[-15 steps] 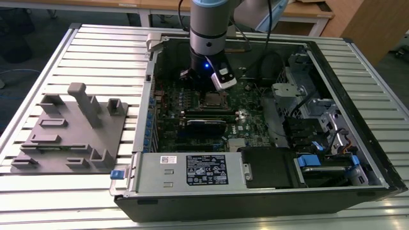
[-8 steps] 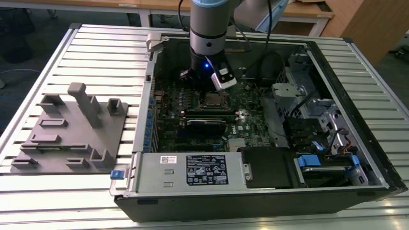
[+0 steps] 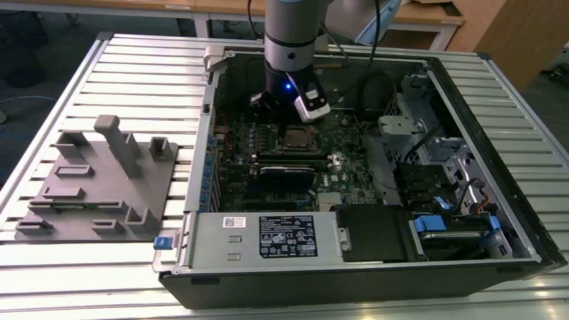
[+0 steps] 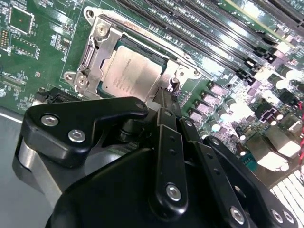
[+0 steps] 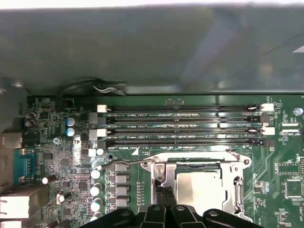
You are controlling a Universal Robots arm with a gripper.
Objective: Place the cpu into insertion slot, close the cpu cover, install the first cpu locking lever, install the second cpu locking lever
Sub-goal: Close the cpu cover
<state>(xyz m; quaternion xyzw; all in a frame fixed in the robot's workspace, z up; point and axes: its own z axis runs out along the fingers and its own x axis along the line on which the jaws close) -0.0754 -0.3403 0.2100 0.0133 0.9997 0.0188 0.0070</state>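
Note:
The cpu lies flat in the insertion slot on the green board, its dull silver top showing through the window of the cpu cover. The cover lies down over it. My gripper hangs over one side of the socket, fingers drawn together, tips at the cover's edge. A thin wire locking lever runs along the socket's side towards the memory slots. The fingertips pinch no lever. In the exterior view the gripper stands just behind the cpu inside the open computer case.
Long black memory slots run beside the socket. The case wall rises behind them. A power supply and a drive cage fill the case's front and the exterior view's right. A grey fixture plate lies on the table.

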